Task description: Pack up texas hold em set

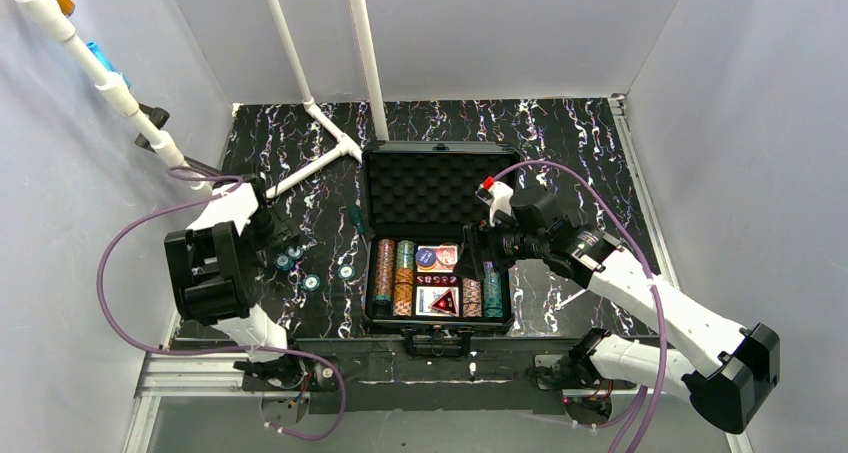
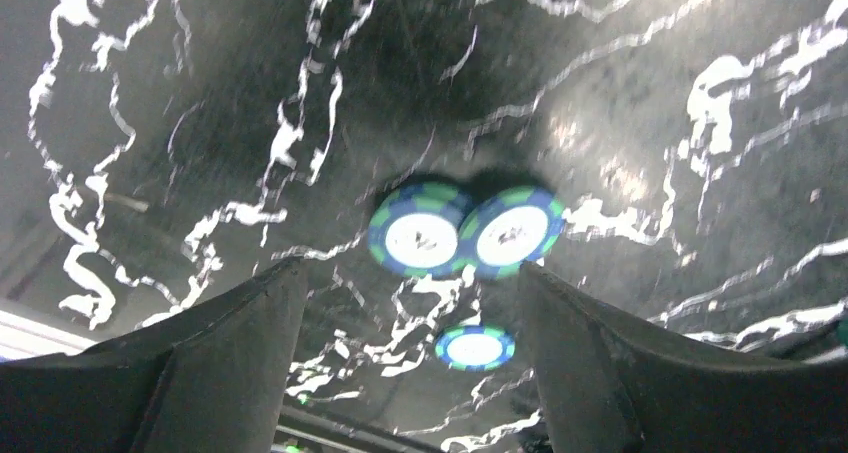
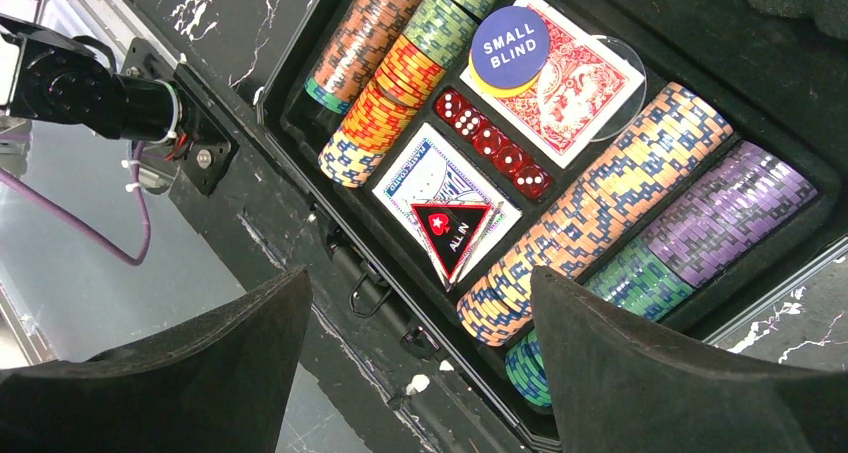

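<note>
Your left pincer [image 2: 410, 271] is spread toward two touching chips [image 2: 420, 230] on the tabletop [image 2: 650, 93]; straddle one only. The right pincer [image 3: 420, 273] hangs spread above the case [image 3: 345, 263].

Lab test booth: white walls [image 1: 500, 33], marbled tabletop [image 1: 570, 138].

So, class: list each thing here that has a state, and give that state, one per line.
case: open, lid raised
left tool: open, empty
right tool: open, empty
loose chips: flat on table, outside case
dice: packed in case
chip rows: packed in case
</note>
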`<state>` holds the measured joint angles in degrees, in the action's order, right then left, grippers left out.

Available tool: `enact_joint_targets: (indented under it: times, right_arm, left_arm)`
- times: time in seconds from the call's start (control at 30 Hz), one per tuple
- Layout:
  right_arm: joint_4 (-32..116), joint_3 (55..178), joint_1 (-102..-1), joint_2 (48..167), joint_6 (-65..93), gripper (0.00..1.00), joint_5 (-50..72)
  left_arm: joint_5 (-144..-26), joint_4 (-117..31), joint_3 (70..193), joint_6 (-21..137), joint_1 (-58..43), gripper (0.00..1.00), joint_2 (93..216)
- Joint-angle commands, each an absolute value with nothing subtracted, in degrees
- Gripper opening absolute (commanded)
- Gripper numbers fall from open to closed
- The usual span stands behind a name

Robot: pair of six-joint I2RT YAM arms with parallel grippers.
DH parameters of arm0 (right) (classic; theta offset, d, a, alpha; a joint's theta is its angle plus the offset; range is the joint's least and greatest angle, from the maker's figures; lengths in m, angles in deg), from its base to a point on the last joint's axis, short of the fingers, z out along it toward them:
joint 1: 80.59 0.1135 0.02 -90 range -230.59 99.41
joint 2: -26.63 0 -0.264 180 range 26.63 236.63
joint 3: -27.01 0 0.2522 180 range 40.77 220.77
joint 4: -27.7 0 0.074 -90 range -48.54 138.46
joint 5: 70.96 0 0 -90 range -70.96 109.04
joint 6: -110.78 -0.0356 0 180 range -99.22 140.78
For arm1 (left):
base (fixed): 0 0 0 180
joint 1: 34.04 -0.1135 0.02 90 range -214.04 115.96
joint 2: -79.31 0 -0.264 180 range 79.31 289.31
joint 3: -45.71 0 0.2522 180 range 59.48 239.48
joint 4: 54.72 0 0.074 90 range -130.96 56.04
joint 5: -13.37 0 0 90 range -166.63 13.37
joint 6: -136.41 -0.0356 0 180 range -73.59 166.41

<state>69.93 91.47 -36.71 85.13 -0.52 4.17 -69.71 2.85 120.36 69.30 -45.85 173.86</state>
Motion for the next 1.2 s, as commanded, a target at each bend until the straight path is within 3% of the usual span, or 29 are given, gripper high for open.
enact_joint_targets:
  times: [0.0,0.2,0.4,0.57,0.77,0.97,1.17]
  right_arm:
    - [67.53,91.60,-36.92,84.23,-1.28,0.87,2.63]
    - [67.46,92.13,-36.95,84.87,-1.77,0.87,1.72]
    - [67.98,92.10,-36.93,84.22,-2.11,0.87,1.80]
    - [68.33,91.89,-36.92,83.52,-2.14,0.87,2.74]
    - [70.63,93.33,-36.96,83.51,-0.41,0.87,3.00]
    - [71.89,93.92,-36.91,83.65,0.53,0.87,2.26]
    - [72.24,94.04,-36.96,84.31,0.91,0.87,2.01]
  left_arm:
    - [-72.44,9.73,116.23,75.58,-41.46,0.75,160.15]
    - [-72.65,7.18,111.76,77.58,-37.58,0.75,156.65]
    - [-69.53,9.46,123.03,64.38,-37.52,0.70,167.88]
    - [-68.78,6.73,127.08,55.78,-36.77,0.75,171.87]
    - [-56.10,3.98,127.64,48.41,-29.72,0.79,178.93]
    - [-61.54,-5.80,120.47,38.55,-29.68,0.80,175.11]
    - [-62.73,-3.35,123.32,38.35,-31.44,0.81,179.09]
